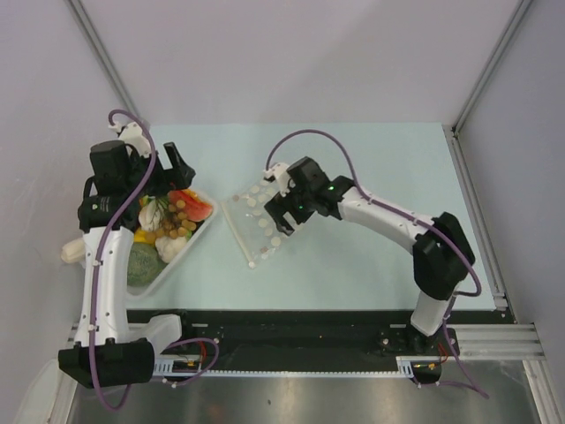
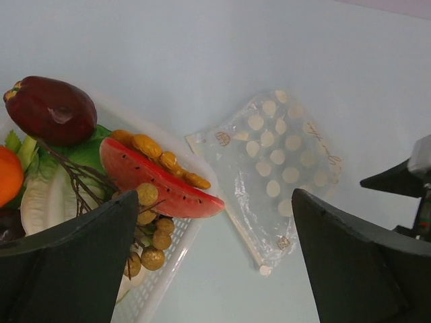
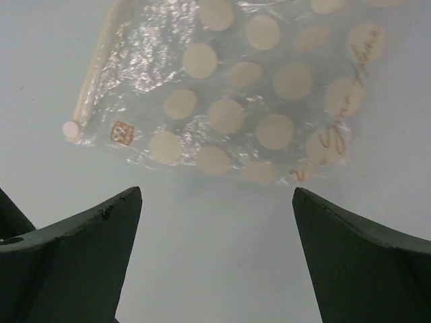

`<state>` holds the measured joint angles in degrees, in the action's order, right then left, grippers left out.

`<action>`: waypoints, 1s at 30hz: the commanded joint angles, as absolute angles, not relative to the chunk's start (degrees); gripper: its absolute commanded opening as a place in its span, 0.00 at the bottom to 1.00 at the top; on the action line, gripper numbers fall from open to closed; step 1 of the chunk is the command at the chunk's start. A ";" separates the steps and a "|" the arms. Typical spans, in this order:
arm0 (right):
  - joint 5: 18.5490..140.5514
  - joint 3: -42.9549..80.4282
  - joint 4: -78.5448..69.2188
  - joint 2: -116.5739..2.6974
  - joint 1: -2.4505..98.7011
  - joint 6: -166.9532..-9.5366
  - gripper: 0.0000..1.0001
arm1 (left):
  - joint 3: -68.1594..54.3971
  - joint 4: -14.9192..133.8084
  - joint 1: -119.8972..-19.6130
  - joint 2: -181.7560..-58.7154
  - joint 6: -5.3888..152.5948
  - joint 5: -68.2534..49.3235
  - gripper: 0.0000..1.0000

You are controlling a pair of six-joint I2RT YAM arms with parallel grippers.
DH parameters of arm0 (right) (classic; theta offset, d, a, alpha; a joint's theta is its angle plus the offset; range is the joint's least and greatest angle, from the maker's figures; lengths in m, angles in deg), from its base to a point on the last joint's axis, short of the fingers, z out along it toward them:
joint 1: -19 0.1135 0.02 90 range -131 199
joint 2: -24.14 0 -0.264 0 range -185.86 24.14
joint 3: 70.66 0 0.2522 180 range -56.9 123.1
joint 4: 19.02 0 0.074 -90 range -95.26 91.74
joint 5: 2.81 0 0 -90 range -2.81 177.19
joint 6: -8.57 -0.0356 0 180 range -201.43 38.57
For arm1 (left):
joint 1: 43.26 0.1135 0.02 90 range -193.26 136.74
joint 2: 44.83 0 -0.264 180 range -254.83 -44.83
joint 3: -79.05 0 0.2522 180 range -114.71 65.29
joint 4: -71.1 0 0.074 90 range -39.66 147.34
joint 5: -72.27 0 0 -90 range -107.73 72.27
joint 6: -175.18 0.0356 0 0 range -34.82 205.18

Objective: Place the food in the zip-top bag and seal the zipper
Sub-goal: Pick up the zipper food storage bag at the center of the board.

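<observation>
The food lies in a white tray [image 1: 177,265] at the left: a red watermelon slice [image 2: 158,178], a dark purple fruit [image 2: 50,111], an orange piece [image 2: 7,176] and tan round berries [image 2: 151,239]. My left gripper [image 1: 168,177] hangs open and empty above the tray's far end; it also shows in the left wrist view [image 2: 215,195]. The zip-top bag [image 1: 256,225] lies flat and empty on the table, its zipper [image 2: 229,205] facing the tray. My right gripper [image 1: 281,219] is open and empty, just above the bag's right side. In the right wrist view [image 3: 217,192] it is just short of the bag's edge [image 3: 236,114].
A green vegetable [image 1: 141,263] and a white garlic-like piece [image 1: 168,247] also lie in the tray. An off-white object [image 1: 71,252] sits left of the tray. Metal frame posts [image 1: 490,71] stand at the far corners. A black rail [image 1: 309,322] runs along the near edge.
</observation>
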<state>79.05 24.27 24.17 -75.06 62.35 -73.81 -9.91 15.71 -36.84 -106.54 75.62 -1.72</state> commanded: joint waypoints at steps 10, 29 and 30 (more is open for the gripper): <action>83.59 43.02 23.92 -95.64 72.70 -77.20 1.00 | -7.49 17.97 -36.49 -104.77 73.84 -1.03 1.00; 98.26 54.55 22.43 -107.87 79.90 -81.69 0.88 | -4.67 20.34 -36.49 -103.54 72.79 -3.14 1.00; 98.44 54.55 22.17 -108.13 79.99 -81.69 0.86 | -4.67 20.43 -36.49 -103.54 72.70 -3.31 1.00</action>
<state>95.27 52.25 23.45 -106.18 79.73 -81.44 -5.34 17.77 -36.84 -104.82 74.53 -2.59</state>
